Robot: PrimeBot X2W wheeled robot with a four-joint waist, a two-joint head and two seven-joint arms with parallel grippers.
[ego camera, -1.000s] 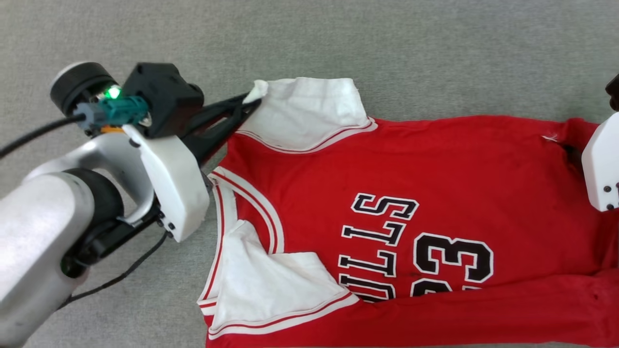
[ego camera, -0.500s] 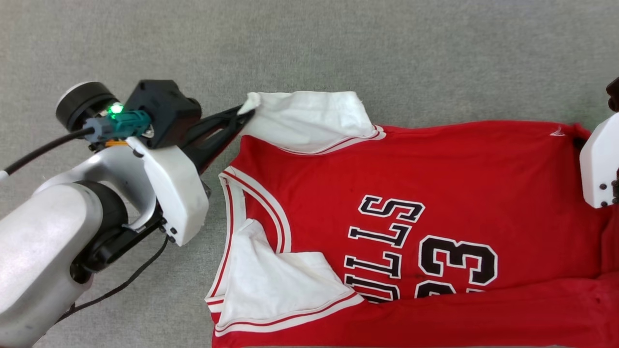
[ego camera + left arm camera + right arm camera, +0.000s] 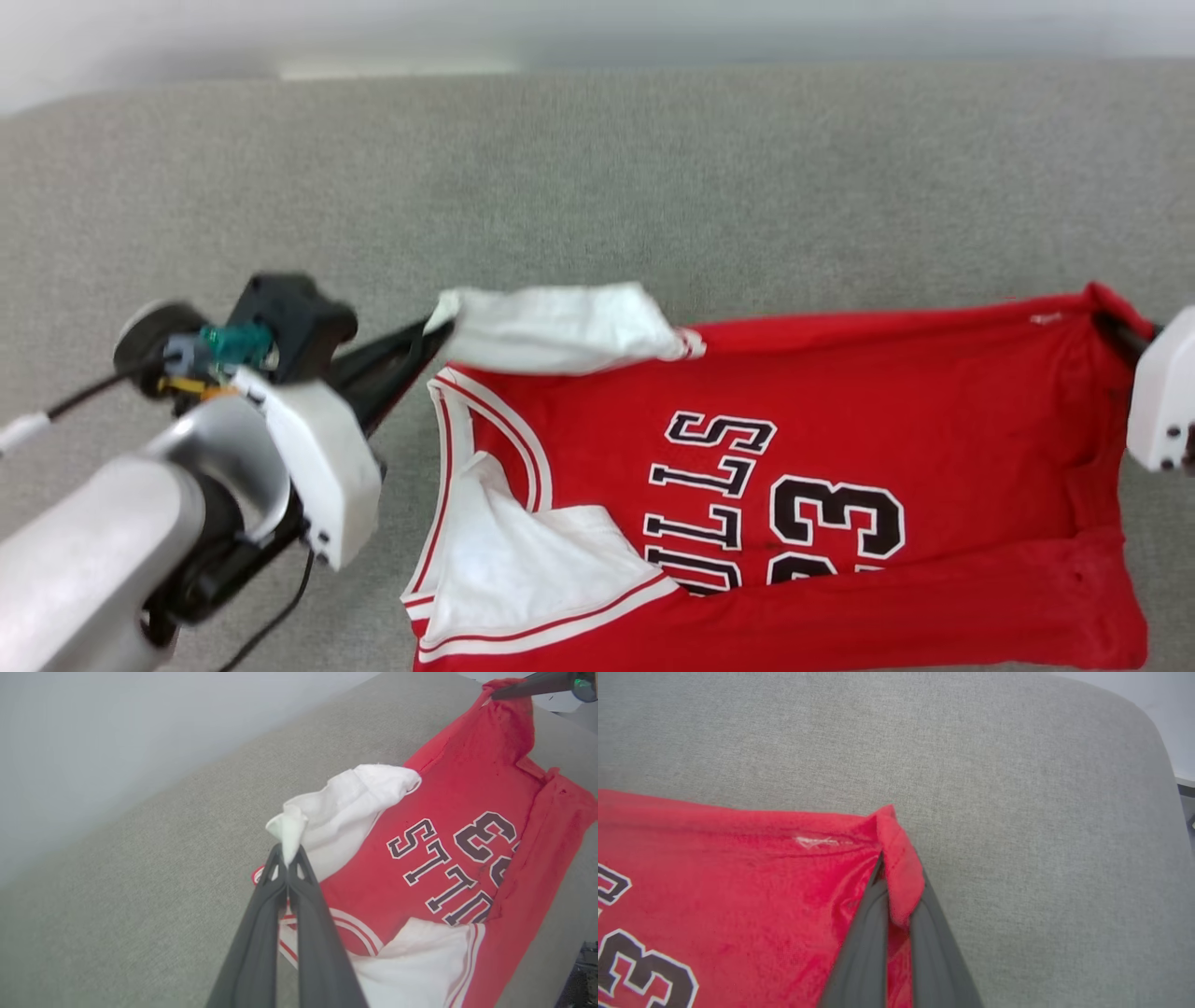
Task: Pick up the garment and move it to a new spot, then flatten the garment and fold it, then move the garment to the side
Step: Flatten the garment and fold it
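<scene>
The garment [image 3: 840, 392], a red jersey with white sleeves and black "BULLS 23" lettering, has its far edge stretched between both grippers above the grey surface, its near half still lying on it. My left gripper [image 3: 439, 327] is shut on the tip of the far white sleeve [image 3: 336, 807], whose corner pokes out past the fingertips [image 3: 286, 851]. At the far right, my right gripper [image 3: 1116, 327] is shut on the jersey's red hem corner [image 3: 896, 858], which wraps over its fingers. The near white sleeve [image 3: 523, 560] lies folded over the chest.
A grey fabric-covered surface [image 3: 597, 187] spreads under and beyond the jersey, with open room toward its far edge. Its rounded edge [image 3: 1153, 732] shows in the right wrist view. A pale wall lies behind.
The jersey's far edge has lifted off the surface, held taut at both ends. The right gripper closed on the hem corner. The head camera has tilted up, so the surface's far edge shows.
</scene>
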